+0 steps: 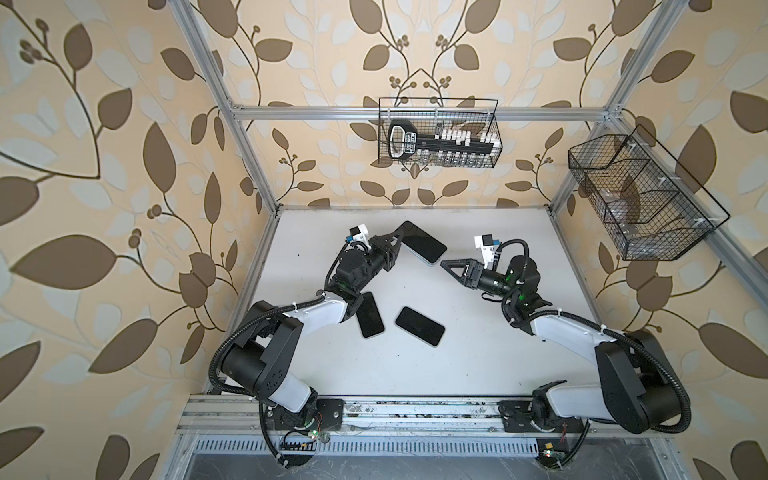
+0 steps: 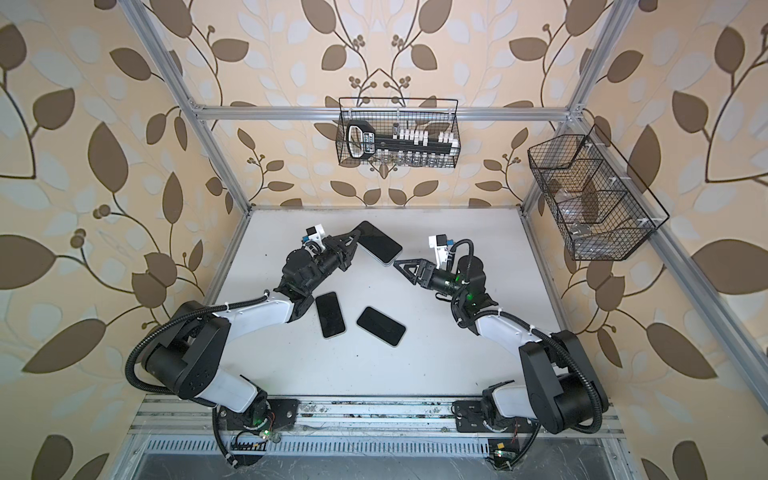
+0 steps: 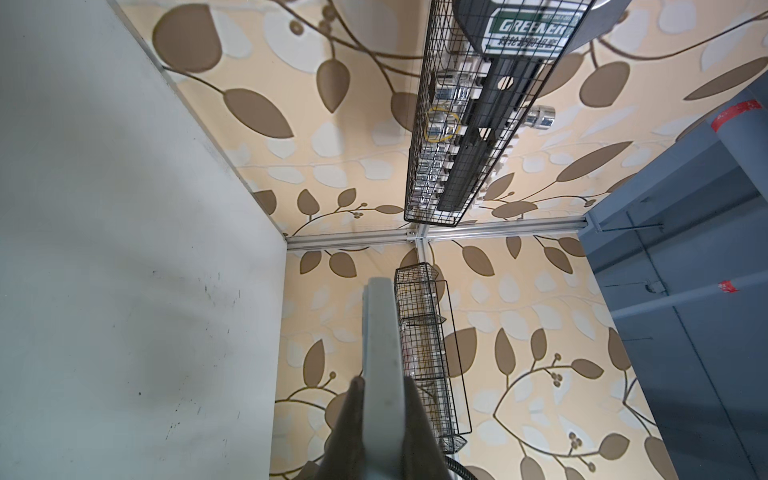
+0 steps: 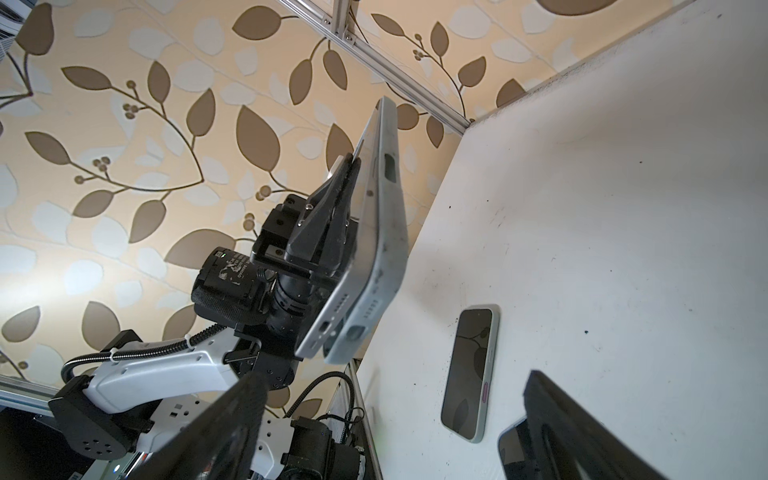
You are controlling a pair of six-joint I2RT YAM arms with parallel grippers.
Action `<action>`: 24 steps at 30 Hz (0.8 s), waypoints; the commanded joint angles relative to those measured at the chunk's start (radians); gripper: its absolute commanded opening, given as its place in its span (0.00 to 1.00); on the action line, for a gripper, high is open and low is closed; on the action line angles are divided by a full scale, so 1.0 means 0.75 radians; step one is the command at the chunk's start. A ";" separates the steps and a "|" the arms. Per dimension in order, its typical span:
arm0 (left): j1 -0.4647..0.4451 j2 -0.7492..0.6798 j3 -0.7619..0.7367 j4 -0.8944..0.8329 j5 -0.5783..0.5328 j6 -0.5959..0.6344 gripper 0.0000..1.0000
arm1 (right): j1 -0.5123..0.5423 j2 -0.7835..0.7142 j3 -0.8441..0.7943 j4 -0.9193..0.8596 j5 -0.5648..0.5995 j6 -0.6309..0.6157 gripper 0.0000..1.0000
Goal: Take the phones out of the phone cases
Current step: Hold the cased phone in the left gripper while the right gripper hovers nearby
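Grey phone case (image 4: 388, 224) sits pinched tight in the left gripper (image 4: 351, 166), raised over the far middle of the table (image 1: 478, 357); the phone (image 4: 320, 332) gapes free at one end. Right gripper (image 1: 451, 266) stands wide open just right of it. Peeling stage, I'd say: next, grip that freed end and pull.

Bright, even, diffuse light; only soft shadows on the table (image 1: 415, 374). Both top views bend at the edges, corners slightly soft. In wrist views my left gripper (image 3: 382, 388) and right fingers (image 4: 224, 424) sit close, blurred.
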 commanded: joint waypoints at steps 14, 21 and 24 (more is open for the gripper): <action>-0.058 -0.070 0.058 0.181 -0.007 -0.046 0.00 | -0.023 0.091 0.051 0.103 -0.011 0.037 0.96; -0.074 -0.078 0.077 0.185 -0.012 -0.051 0.00 | -0.037 0.109 0.030 0.123 -0.013 0.038 0.96; -0.081 -0.078 0.089 0.181 -0.009 -0.046 0.00 | -0.044 0.105 0.013 0.148 -0.009 0.047 0.96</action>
